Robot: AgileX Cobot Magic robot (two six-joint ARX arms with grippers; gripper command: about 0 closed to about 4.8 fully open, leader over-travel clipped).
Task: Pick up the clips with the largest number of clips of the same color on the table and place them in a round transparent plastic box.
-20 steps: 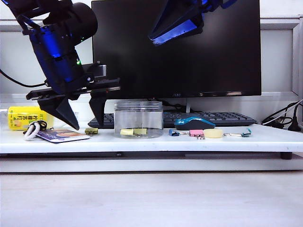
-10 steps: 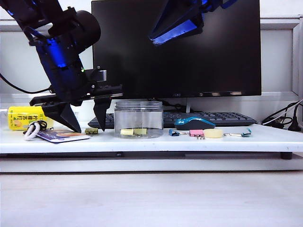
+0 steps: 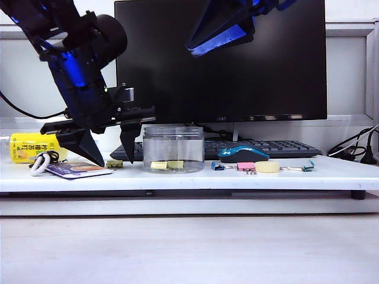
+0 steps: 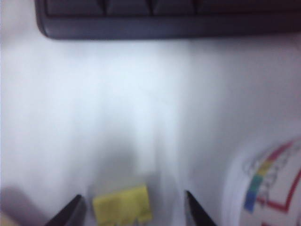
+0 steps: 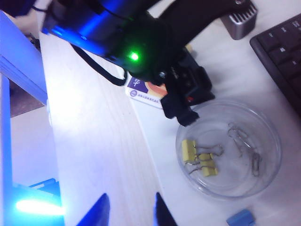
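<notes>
Blurring most of the left wrist view, the close range still shows a pale-yellow clip between the wide-spread fingers of the left gripper, just left of the round transparent plastic box on the desk. Two yellow clips lie inside the box. The right gripper hangs high above the box, partly parted and apparently empty. Right of the box sit a mouse and a pink clip.

Round transparent plastic box: clear, glossy plastic, smooth wall. Clips inside: matt pale-yellow bodies, thin bare wire handles. Another yellow clip, seen between open left gripper jaws, matt. Table: white, smooth. Keyboard: dark matt plastic.
</notes>
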